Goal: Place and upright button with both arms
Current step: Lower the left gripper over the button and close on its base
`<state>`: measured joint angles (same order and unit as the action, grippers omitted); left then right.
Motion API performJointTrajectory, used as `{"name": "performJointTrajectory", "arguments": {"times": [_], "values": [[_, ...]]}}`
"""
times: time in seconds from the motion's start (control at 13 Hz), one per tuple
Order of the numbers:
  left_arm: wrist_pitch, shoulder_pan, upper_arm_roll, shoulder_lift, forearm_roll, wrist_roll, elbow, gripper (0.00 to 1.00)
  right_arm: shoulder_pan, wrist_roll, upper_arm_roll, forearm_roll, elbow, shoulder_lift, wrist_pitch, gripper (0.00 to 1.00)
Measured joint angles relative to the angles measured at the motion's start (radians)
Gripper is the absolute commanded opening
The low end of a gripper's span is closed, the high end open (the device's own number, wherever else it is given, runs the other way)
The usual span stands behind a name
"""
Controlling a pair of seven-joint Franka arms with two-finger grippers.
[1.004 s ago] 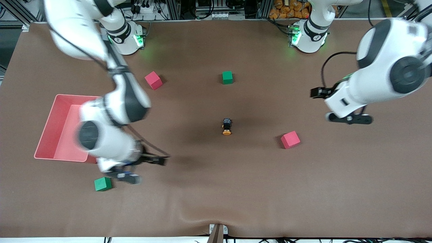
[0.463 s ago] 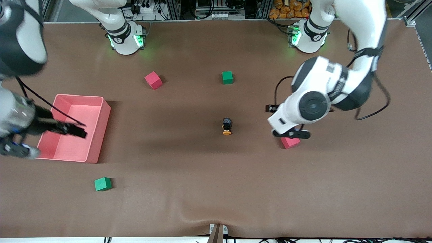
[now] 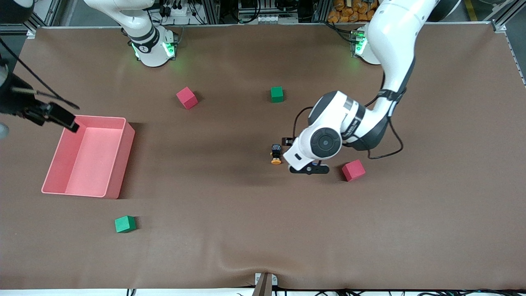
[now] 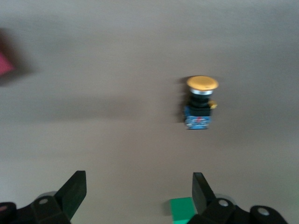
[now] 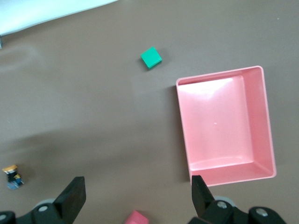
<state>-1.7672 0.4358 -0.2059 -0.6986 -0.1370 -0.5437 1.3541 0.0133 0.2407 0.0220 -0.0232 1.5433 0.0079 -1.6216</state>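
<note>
Hanging high over the right arm's end of the table, the right gripper [image 3: 39,113] was above the rim of the pink tray [image 3: 119,123], its fingers [image 5: 74,198] spread wide with nothing between them; it was still moving, well apart from the work. From its wrist view the tray [image 5: 266,116] lay directly below it, one green cube [image 5: 151,57] sat beside the tray, and the button [image 5: 12,177] showed small and well apart from it. Near the tray, toward the bases, sat a pink cube [image 3: 187,98], and nearer the front camera than the tray lay that green cube [image 3: 125,224]. Farther along, a second green cube [image 3: 277,94] rested toward the bases. The button [image 3: 276,153] lay on its side on the brown table [image 3: 246,230] near the middle, orange cap pointing toward the front camera and bluish end toward the bases. The left gripper [image 3: 302,158] hovered just beside it, toward the left arm's end, not touching it. In the left wrist view the button [image 4: 200,100] lay ahead of the wide-open fingers [image 4: 74,191], off toward one of them, with nothing held. Another pink cube [image 3: 353,170] sat near that gripper, toward the left arm's end of the table.
</note>
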Motion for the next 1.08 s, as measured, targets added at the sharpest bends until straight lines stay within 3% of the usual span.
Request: {"name": "performJointTrajectory", "arguments": {"times": [0.15,0.23,0.46,1.08], "values": [[-0.018,0.007,0.000,-0.052,-0.038,0.000,-0.027,1.00,0.000,-0.049,-0.025,0.000,0.103,-0.079,-0.016,1.00],[-0.022,0.012,0.000,-0.081,-0.054,0.000,-0.049,0.93,0.000,-0.060,-0.027,0.000,0.126,-0.093,-0.021,1.00],[-0.077,0.032,0.000,-0.155,-0.091,0.000,-0.100,0.92,0.017,-0.088,-0.027,0.004,0.135,-0.094,-0.044,1.00],[-0.139,0.053,0.000,-0.228,-0.099,0.000,-0.117,0.79,0.025,-0.092,-0.030,0.031,-0.033,-0.003,0.040,1.00]]}}
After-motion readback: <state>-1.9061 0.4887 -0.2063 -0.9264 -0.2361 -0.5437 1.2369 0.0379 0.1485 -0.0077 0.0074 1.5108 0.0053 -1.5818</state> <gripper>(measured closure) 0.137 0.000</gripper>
